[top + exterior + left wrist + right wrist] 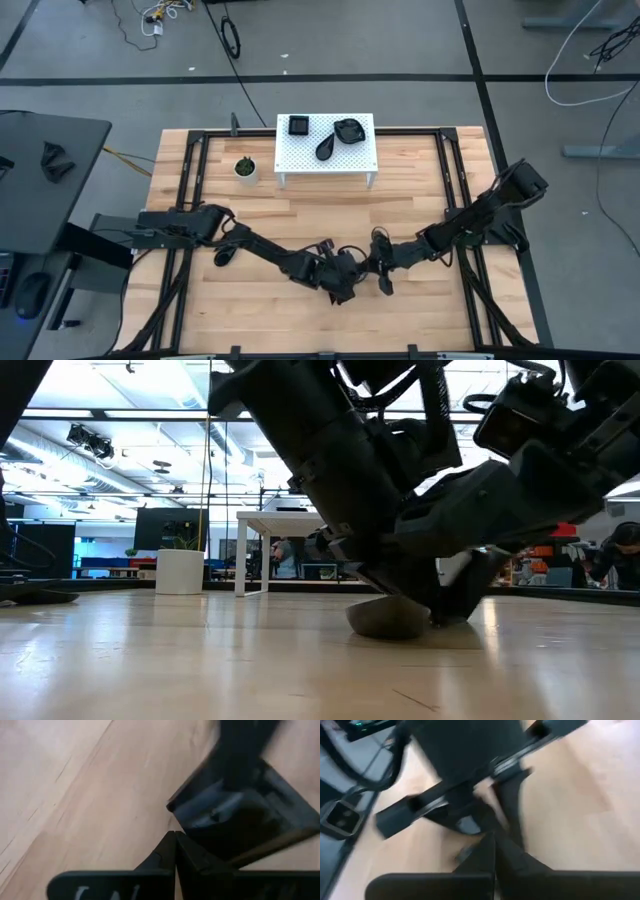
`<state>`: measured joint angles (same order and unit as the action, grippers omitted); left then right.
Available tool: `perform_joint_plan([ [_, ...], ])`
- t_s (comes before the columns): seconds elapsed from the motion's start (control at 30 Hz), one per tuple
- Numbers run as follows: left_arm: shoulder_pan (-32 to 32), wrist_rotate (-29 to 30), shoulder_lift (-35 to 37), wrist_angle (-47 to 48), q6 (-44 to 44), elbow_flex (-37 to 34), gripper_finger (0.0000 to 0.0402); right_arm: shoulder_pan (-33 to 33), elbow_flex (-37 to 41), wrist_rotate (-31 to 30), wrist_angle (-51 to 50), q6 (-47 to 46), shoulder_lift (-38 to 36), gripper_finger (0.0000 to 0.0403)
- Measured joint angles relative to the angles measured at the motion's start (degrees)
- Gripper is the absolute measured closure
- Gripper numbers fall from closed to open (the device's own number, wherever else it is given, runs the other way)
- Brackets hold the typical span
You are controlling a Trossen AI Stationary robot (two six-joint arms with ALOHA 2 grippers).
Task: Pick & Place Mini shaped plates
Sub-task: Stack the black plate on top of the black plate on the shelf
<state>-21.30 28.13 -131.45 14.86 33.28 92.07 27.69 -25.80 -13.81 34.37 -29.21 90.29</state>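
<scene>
High view: on the desk (420,310) both arms meet near the middle of the front edge. The white stand (300,160) at the back edge carries three plates (347,130). The left gripper (345,285) and right gripper (385,280) are both clenched, empty, beside a square plate (240,815) tipped up on its edge. To lift it well, open one pincer first, then take the plate's rim squarely.
</scene>
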Motion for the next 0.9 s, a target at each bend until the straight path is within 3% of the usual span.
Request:
perform_joint_plan([
  [0.33,-0.1,-1.2,-0.1,-4.4,-4.0,0.0,0.0397,-1.0,0.0,-3.2,-3.6,1.8,-0.5,0.0401],
  [0.47,0.0,-1.3,-0.1,-3.9,-3.9,0.0,0.0397,0.5,0.1,4.4,-9.4,2.5,-3.3,0.0401],
  [0.63,0.3,-4.1,0.0,-3.8,-3.5,0.0,0.0397,3.3,0.1,21.8,-14.6,7.6,-4.0,0.0401],
  [0.7,0.6,-5.0,0.0,-3.9,-3.5,0.1,0.0397,3.7,0.1,23.0,-14.9,10.3,-2.6,0.0401],
  [0.9,1.3,-6.0,0.1,-4.3,-3.5,0.1,0.0397,0.7,0.2,19.3,-12.7,14.3,2.1,0.0401],
])
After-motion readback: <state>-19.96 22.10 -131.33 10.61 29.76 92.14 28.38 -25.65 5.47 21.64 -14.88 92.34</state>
